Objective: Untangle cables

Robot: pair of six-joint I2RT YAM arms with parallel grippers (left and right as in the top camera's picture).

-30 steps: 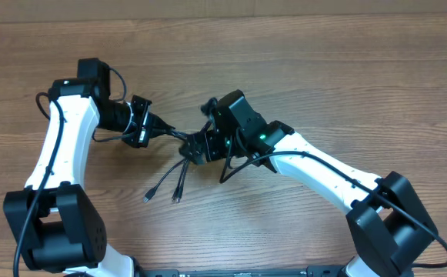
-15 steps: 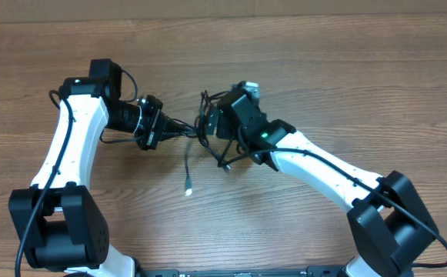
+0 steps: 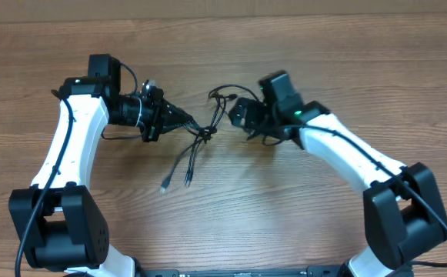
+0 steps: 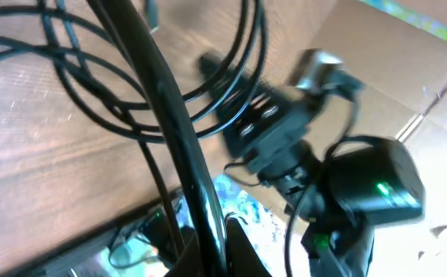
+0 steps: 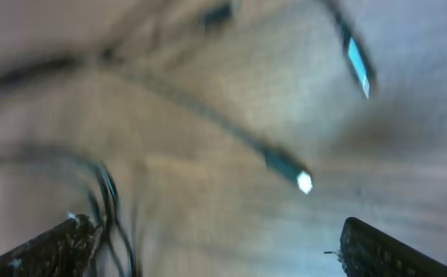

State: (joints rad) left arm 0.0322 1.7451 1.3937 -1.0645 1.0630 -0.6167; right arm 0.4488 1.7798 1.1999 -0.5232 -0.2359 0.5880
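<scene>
The cables [image 3: 202,134] are thin black cords knotted together at the middle of the wooden table [image 3: 300,223]. Two plug ends [image 3: 186,181] trail toward the front and loops [image 3: 223,96] rise behind the knot. My left gripper [image 3: 185,121] is shut on a cable just left of the knot. In the left wrist view that black cable [image 4: 169,115] runs up from the shut left gripper [image 4: 208,258]. My right gripper [image 3: 235,115] stands open just right of the loops, holding nothing. The blurred right wrist view has the right gripper [image 5: 223,250] wide apart over a silver-tipped plug [image 5: 295,177].
The right arm's black wrist housing [image 4: 361,185] with a green light shows in the left wrist view, close behind the loops. Both white arms [image 3: 61,154] reach in from the front corners. A cardboard edge [image 3: 223,9] runs along the back of the table.
My right gripper has pulled back to the right, away from the knot, and stands open. The left gripper has shifted right with the cable. The loose plug ends have swung leftward.
</scene>
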